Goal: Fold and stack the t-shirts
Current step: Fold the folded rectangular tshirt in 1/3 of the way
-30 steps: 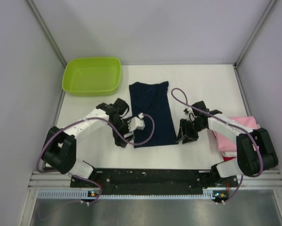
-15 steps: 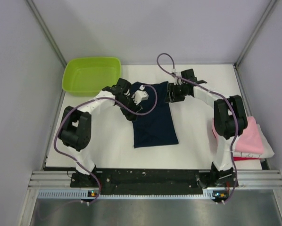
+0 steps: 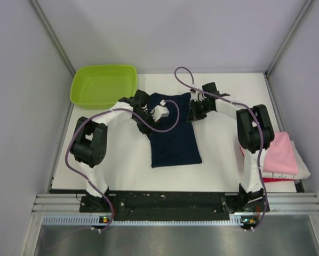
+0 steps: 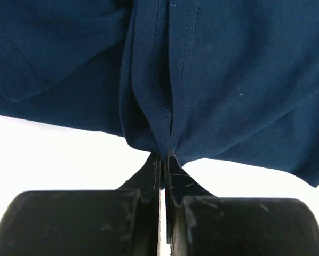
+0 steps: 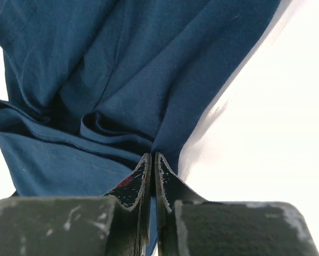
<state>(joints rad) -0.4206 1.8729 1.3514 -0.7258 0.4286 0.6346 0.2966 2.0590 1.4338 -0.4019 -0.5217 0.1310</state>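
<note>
My left gripper (image 3: 148, 118) is squeezed closed on the left edge of the dark navy blue cloth t-shirt (image 3: 174, 136). In the left wrist view the fingertips (image 4: 170, 162) meet with only a hairline between them. A stitched hem of the cloth (image 4: 229, 69) is pinched there and bunches into a vertical fold just above the tips.

My right gripper (image 3: 193, 113) is closed the same way on the right edge of that t-shirt. In the right wrist view the two fingers (image 5: 138, 176) are pressed nearly together on a gathered corner. The blue fabric (image 5: 111, 69) ripples into several soft folds to the left of the pinch, and bare white shows to the right.

The t-shirt lies as a long narrow strip in the middle of the white counter (image 3: 218, 154), running from far to near. Both grippers hold its far part, one on each side, and its near end lies flat and square.

At the right edge of the counter, partly behind my right arm, sits a pile of folded shirts. The pink folded t-shirt (image 3: 281, 154) is on top, the white folded t-shirt (image 3: 303, 172) shows beneath it, and a sliver of the red folded t-shirt (image 3: 272, 180) shows at the near edge.

The lime green plastic tub (image 3: 103, 85) sits at the far left corner, apart from the navy cloth.
</note>
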